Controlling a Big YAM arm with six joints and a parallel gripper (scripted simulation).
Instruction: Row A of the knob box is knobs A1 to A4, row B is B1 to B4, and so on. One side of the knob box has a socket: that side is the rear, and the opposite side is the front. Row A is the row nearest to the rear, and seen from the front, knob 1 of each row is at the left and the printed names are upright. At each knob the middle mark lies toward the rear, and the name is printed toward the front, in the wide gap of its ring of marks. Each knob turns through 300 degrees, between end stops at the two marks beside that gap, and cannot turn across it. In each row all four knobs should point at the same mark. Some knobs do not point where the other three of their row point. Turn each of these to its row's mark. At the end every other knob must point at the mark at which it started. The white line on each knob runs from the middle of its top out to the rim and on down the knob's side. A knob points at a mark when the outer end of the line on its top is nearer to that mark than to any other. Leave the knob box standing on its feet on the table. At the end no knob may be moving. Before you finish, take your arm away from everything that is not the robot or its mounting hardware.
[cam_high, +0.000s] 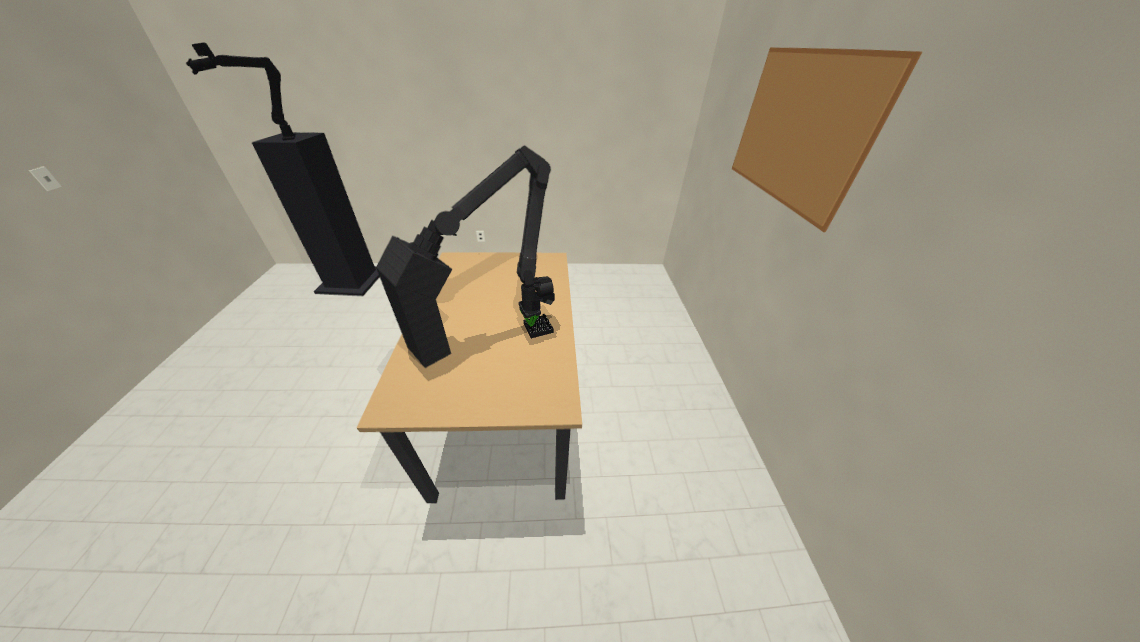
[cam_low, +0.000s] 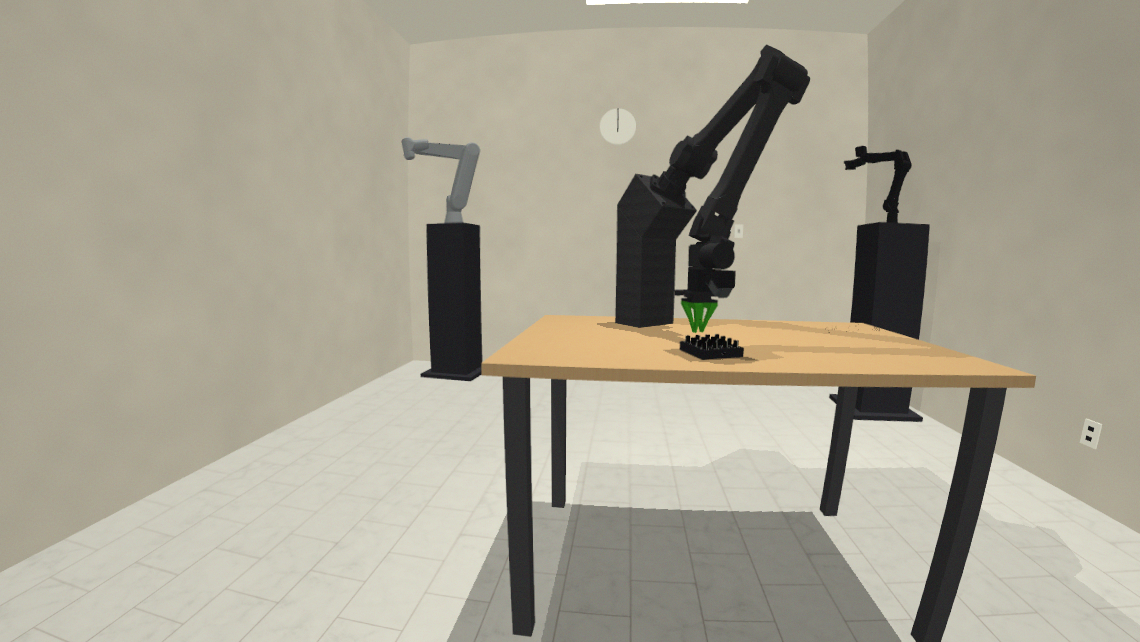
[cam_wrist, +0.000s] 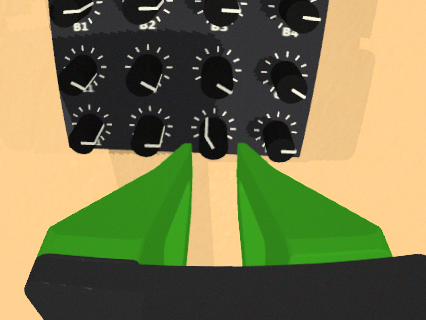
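Knob D3 (cam_wrist: 213, 137) has narrow gaps beside it (D2 (cam_wrist: 148, 135) and D4 (cam_wrist: 278, 140) flank it)

A black arm (cam_high: 536, 215) bends over the wooden bench (cam_high: 470, 402), its end effector (cam_high: 532, 321) low at the small black knob box (cam_high: 540, 329); another black arm (cam_high: 276, 87) stands on a tall dark pedestal (cam_high: 307, 207); an orange-brown board (cam_high: 813, 131) hangs on the wall.

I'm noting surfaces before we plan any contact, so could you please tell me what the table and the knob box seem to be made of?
Table: probably wood or laminate, with a smooth, light tan top; the dark legs leave metal or painted wood open.

Knob box: likely plastic or painted metal, judging by its even, dark, matte-looking face with crisp white marks.
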